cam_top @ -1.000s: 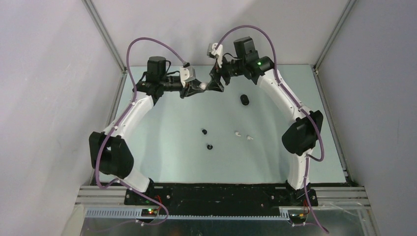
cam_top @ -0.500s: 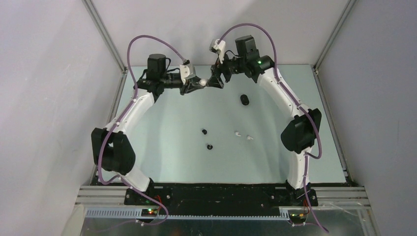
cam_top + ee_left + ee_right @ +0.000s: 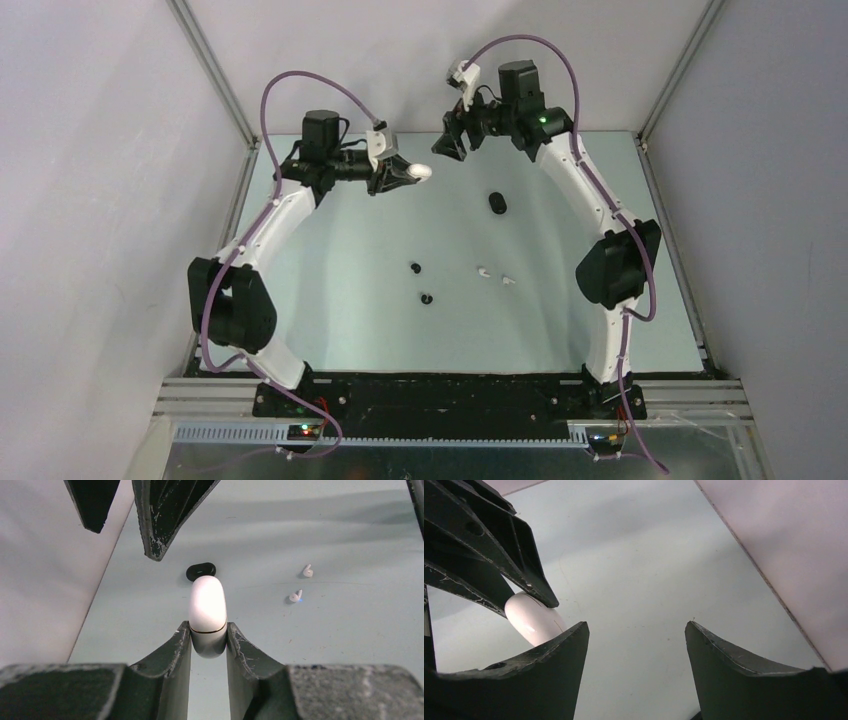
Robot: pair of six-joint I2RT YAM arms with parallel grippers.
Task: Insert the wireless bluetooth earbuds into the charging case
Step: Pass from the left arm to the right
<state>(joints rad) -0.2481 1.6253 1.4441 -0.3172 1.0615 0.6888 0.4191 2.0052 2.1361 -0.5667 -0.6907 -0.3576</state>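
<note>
Two white earbuds point(image 3: 483, 270) and two black earbuds point(image 3: 415, 267) lie loose in the middle of the surface point(image 3: 350, 300), with the black case point(image 3: 498, 203) farther back. The left claw point(image 3: 209, 630) is clamped on the white case point(image 3: 207, 607), raised over the far side. The right claw point(image 3: 636, 625) gapes empty nearby.

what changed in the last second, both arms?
The right gripper backed away from the white case, up and toward the far right, jaws open and empty. The left gripper still clamps that case. The black case, black earbuds and white earbuds stayed put.
</note>
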